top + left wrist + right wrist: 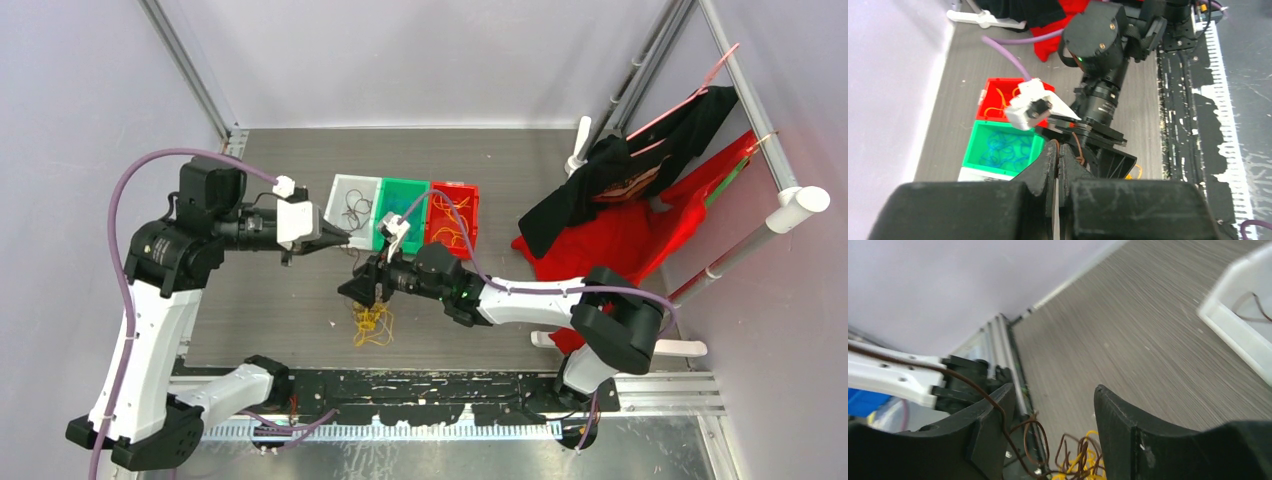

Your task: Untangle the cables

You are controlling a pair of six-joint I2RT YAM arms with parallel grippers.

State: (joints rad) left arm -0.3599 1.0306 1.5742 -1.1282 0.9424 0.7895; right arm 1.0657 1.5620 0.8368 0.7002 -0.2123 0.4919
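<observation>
A tangle of yellow-orange and dark brown cables (372, 322) lies on the grey table in front of the bins. My left gripper (343, 238) is shut, and in the left wrist view its jaws (1058, 146) pinch one dark brown cable (1077, 145) that runs down towards the right gripper. My right gripper (355, 290) hangs open well above the tangle. In the right wrist view its fingers (1052, 390) stand wide apart. The brown cable (970, 384) crosses the left finger and leads to the tangle (1075, 464) below.
Three bins stand in a row behind the grippers: a white one (355, 205) with dark cables, a green one (402, 212) with blue cables, a red one (452, 215) with yellow cables. Black and red clothes (620, 200) hang on a rack at the right.
</observation>
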